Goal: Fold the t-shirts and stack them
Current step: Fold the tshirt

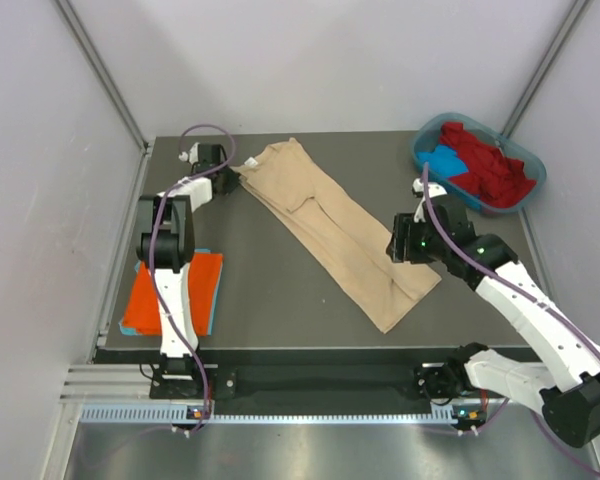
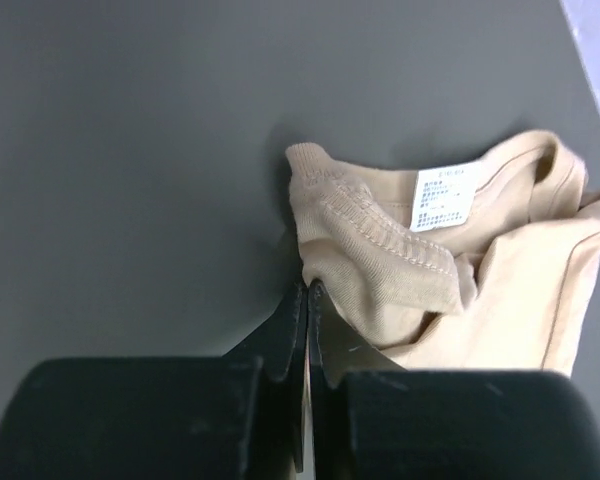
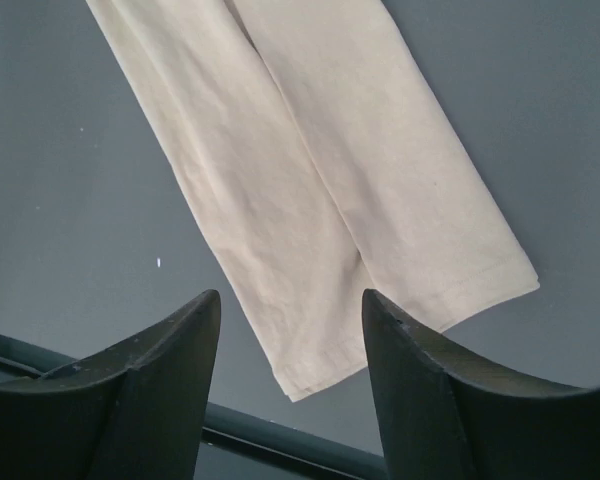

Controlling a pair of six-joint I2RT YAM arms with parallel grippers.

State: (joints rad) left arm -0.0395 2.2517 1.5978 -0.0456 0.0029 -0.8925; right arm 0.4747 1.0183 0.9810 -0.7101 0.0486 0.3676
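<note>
Left gripper (image 2: 307,295) pinched shut on collar of beige shirt (image 1: 335,235), near far-left corner of table (image 1: 280,300) — right gripper (image 3: 290,297), jaws wide, hovers over hem toward near edge.

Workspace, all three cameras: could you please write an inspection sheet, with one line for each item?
Surface: dark grey table.
Job's things: beige t-shirt folded into a long strip, lying diagonally; orange t-shirt folded on a blue garment at near left; red t-shirt and bright blue t-shirt crumpled in the tub.
Clutter: teal tub at the far right corner.
Grippers: left gripper shut at the beige collar; right gripper open above the hem end.
Cables: left purple cable and right purple cable, one along each arm.
Surroundings: white walls; metal rail at the near edge.
</note>
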